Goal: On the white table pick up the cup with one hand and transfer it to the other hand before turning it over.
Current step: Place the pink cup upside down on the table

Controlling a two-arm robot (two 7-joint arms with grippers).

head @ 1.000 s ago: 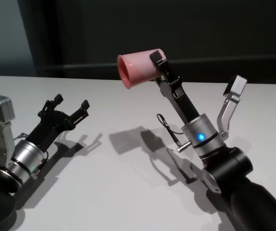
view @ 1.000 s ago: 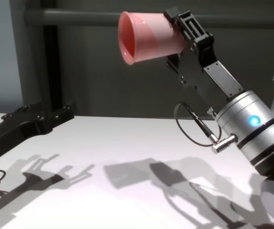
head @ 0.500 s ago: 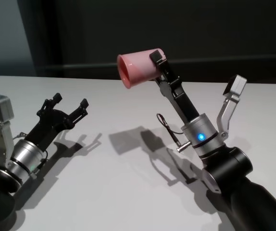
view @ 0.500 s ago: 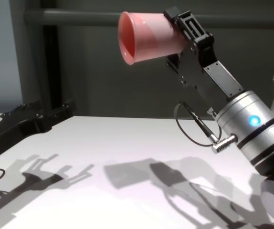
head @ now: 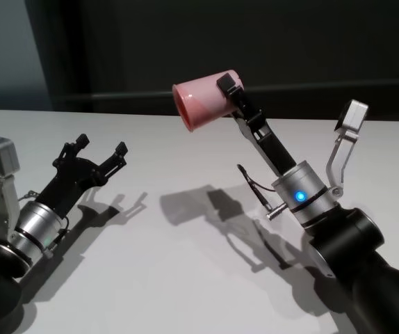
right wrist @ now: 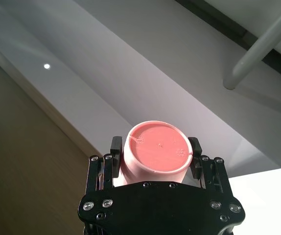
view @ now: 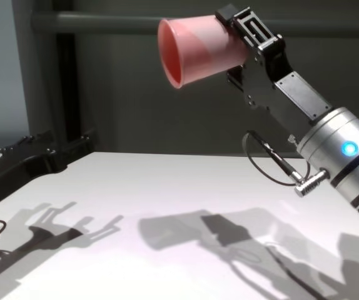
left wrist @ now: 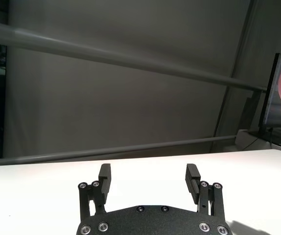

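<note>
The right gripper (head: 229, 87) is squeezed tight on the cup (head: 203, 104). Its two black fingers (right wrist: 115, 147) press on each side of the cup near the flat base. The pink cup is high up in the air, far above the white table (head: 185, 278). It lies almost on its side, and its open mouth faces toward the robot's left.

Compared with a moment ago, the arm with the blue light (head: 300, 197) has swung a little to the robot's right, and the mouth of the cup now tips down a bit more. This is a small change, not a big one. I think it means the cup has already gone from one hand to the other, and the turning over has just started. The mouth must go much further down before the cup is upside down.

The left gripper (head: 101, 154) is low by the table on the robot's left, well apart from the cup. Its fingers (left wrist: 105, 176) are spread wide and hold nothing. It has not moved much at all. I think its job is done now.
</note>
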